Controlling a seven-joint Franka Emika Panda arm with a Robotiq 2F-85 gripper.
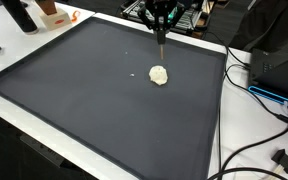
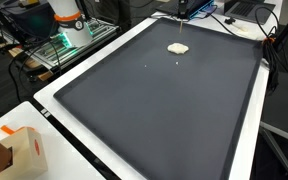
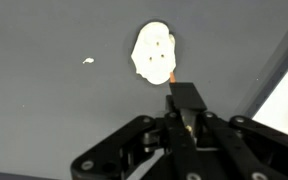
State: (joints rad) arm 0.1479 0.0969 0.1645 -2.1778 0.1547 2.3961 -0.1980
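Observation:
A pale, flattened lump (image 1: 159,75) lies on the far part of a large dark mat (image 1: 84,100); it also shows as the lump (image 2: 177,47) and, with small dents in it, as the lump (image 3: 153,52). My gripper (image 1: 162,28) hangs above and just behind it, shut on a thin brownish stick (image 1: 162,42) that points down. In the wrist view the gripper (image 3: 184,100) has its jaws pressed together on the stick (image 3: 171,75), whose tip lies over the lump's near edge. I cannot tell whether the tip touches it. A tiny white crumb (image 3: 88,61) rests beside the lump.
The mat covers a white table (image 1: 4,95). Black cables (image 1: 269,95) and a dark box (image 1: 284,55) lie past one side. A cardboard box (image 2: 19,150) sits at a table corner. An orange-and-white device (image 2: 69,22) stands beyond the mat's edge.

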